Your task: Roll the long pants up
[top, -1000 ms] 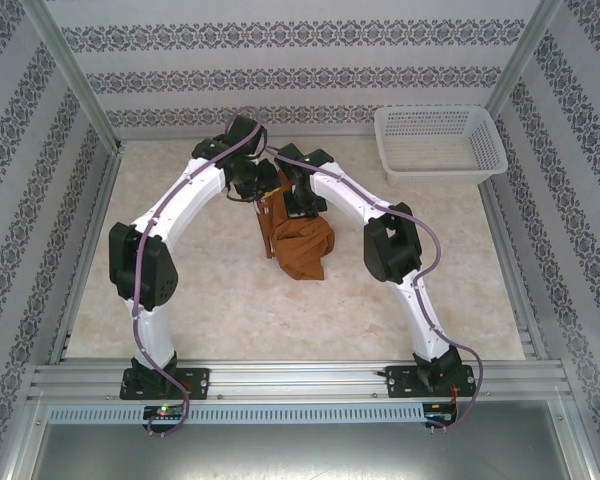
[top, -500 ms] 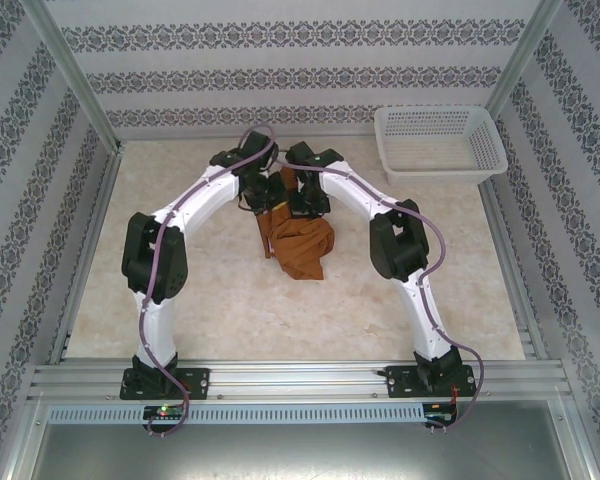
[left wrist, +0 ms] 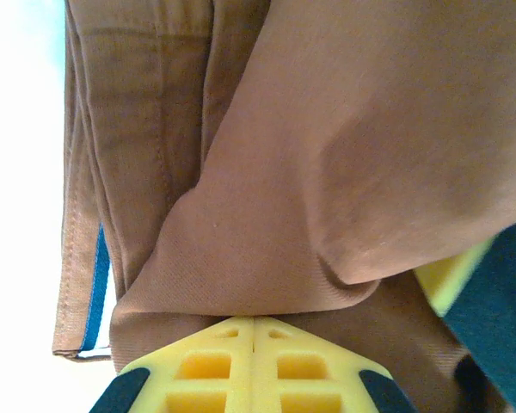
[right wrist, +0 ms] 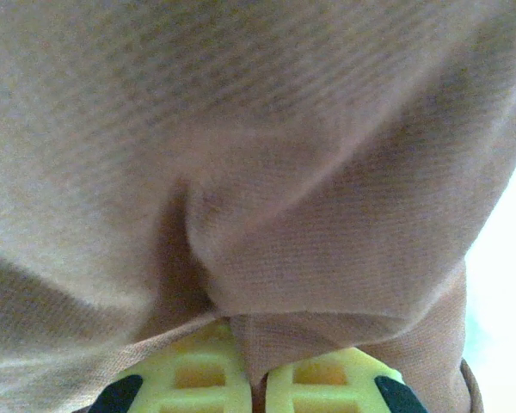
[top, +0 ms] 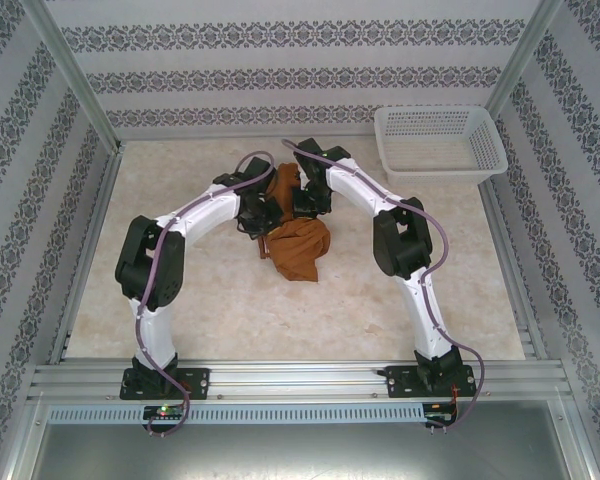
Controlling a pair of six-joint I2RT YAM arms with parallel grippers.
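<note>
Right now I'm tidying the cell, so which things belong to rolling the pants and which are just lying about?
In the job: long pants, left end effector, right end effector.
Lying about: white basket, far right corner.

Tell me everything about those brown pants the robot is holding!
The long pants are rust-brown woven cloth, bunched into a crumpled bundle at the middle of the table, with one part stretching toward the far side. The left wrist view shows stitched seams, a hem edge and a thin blue strip. The left gripper and right gripper each pinch a fold between yellow pads.
</note>
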